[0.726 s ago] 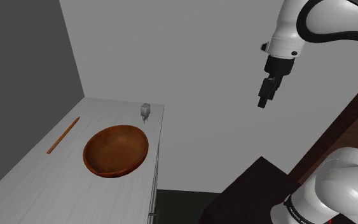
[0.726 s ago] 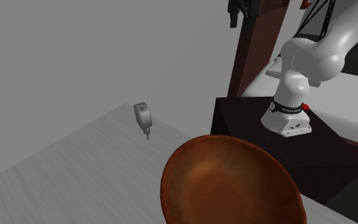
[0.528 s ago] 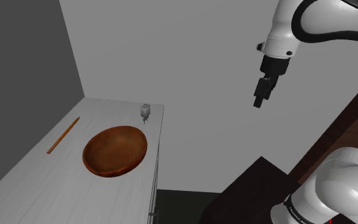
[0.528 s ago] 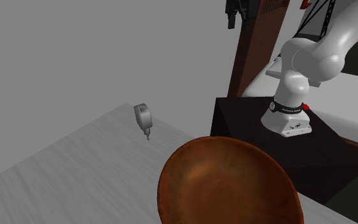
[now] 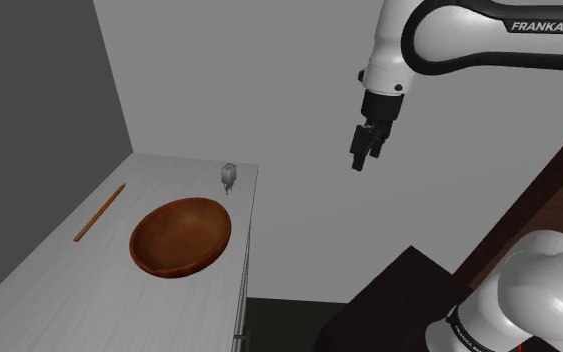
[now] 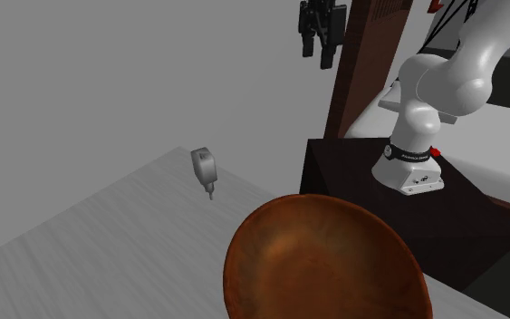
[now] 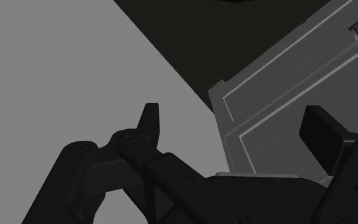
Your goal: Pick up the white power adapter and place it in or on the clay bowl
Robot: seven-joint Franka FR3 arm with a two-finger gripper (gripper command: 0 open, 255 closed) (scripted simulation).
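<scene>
A small grey-white power adapter [image 5: 229,176] stands upright at the far corner of the grey table [image 5: 49,270], pins down; it also shows as the adapter [image 6: 205,169] behind the bowl. The brown clay bowl [image 5: 182,236] sits in the table's middle, and its rim [image 6: 321,263] is close to the second exterior camera. My black gripper [image 5: 362,152] hangs high in the air, off the table's edge toward the shoulder view's right, well apart from both. The gripper [image 6: 317,50] is open and the fingers [image 7: 151,123] hold nothing.
A thin wooden stick [image 5: 99,212] lies on the table beyond the bowl, toward the shoulder view's left. Dark brown furniture [image 6: 370,72] stands by the robot's stand [image 6: 380,208]. A grey panelled cabinet front [image 7: 285,102] lies below the hand.
The arm has swung the gripper toward the shoulder view's left, closer to the table, and a little lower in the second exterior view. Adapter, bowl and stick have not moved.
</scene>
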